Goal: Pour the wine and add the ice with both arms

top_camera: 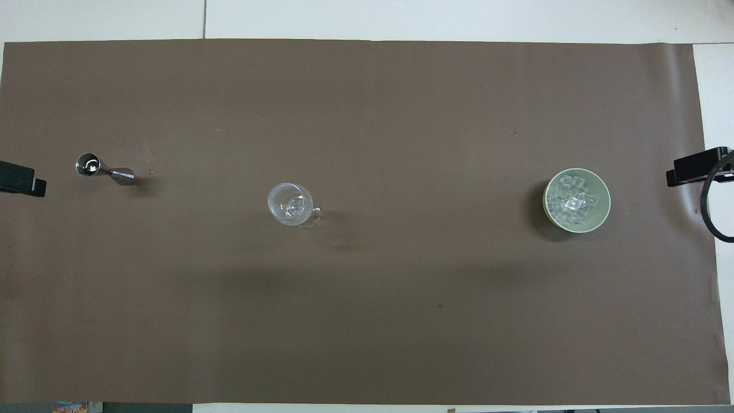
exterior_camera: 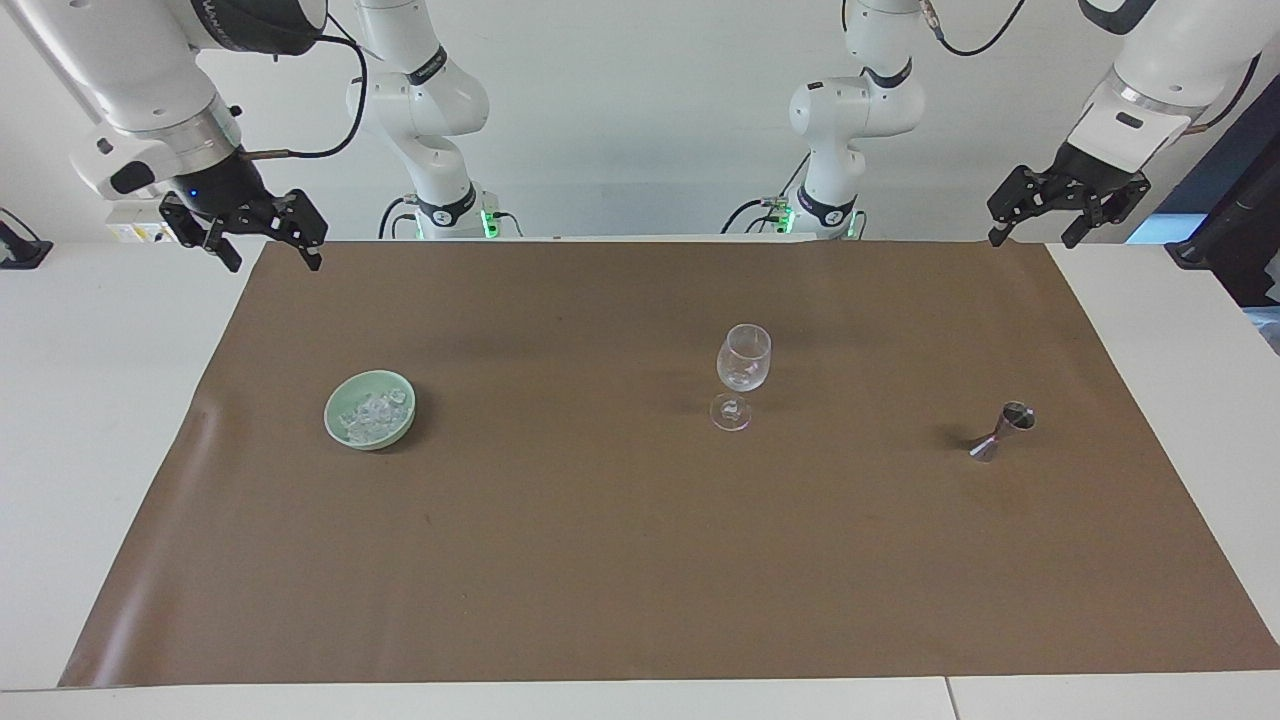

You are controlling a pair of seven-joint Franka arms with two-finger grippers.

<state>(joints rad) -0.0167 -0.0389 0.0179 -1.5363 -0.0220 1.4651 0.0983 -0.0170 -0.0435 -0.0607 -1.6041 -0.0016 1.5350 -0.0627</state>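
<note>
A clear stemmed glass [exterior_camera: 742, 372] [top_camera: 291, 203] stands upright near the mat's middle. A pale green bowl [exterior_camera: 403, 430] [top_camera: 601, 218] toward the right arm's end holds the ice [exterior_camera: 372, 412] [top_camera: 573, 201]. A small metal jigger [exterior_camera: 1003, 430] [top_camera: 103, 169] stands toward the left arm's end; I cannot make out any wine in it. My right gripper [exterior_camera: 272, 255] hangs open over the middle of the mat's edge by the bowl, holding nothing. My left gripper [exterior_camera: 1035, 235] hangs open and holds nothing over the matching edge at its own end. Overhead, only one black fingertip [top_camera: 23, 179] of the left gripper shows.
A brown mat [exterior_camera: 600, 560] covers most of the white table [exterior_camera: 100, 400]. The two arm bases [exterior_camera: 445, 205] [exterior_camera: 825, 205] stand at the table's edge nearest the robots. A black cable loop [top_camera: 714, 206] hangs by the right gripper.
</note>
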